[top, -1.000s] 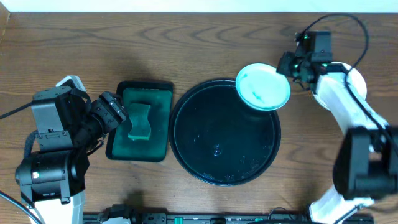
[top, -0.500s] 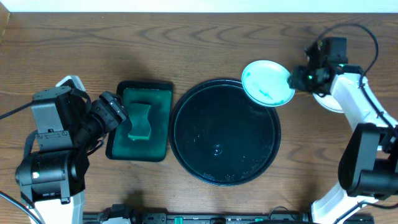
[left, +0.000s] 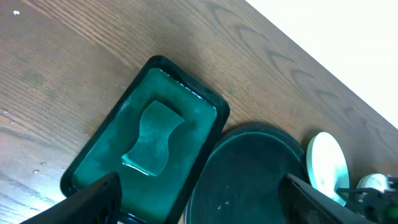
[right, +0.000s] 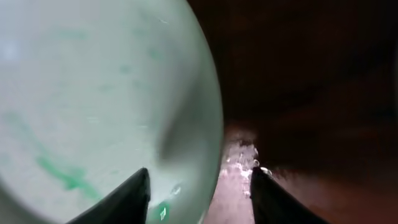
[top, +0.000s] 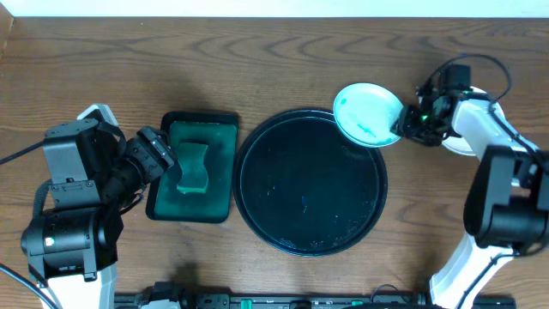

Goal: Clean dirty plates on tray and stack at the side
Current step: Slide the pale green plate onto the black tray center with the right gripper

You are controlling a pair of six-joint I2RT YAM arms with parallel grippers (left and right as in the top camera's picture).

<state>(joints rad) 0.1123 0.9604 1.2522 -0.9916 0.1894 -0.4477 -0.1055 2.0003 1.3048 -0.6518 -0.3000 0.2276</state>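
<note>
right gripper (top: 400,127) closes on green-smeared plate (top: 367,114); sponge (top: 195,166) lies in green tub (top: 220,185) — left gripper (left: 200,202) spread wide.

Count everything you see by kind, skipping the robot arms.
white plate: 2
round black tray: 1
green basin: 1
green sponge: 1
Total: 5

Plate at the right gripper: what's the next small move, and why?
Probably close the right gripper on the plate's rim: the plate, not yet held by the right gripper, shows green smears, and the sponge lies untouched in its green tray.
</note>
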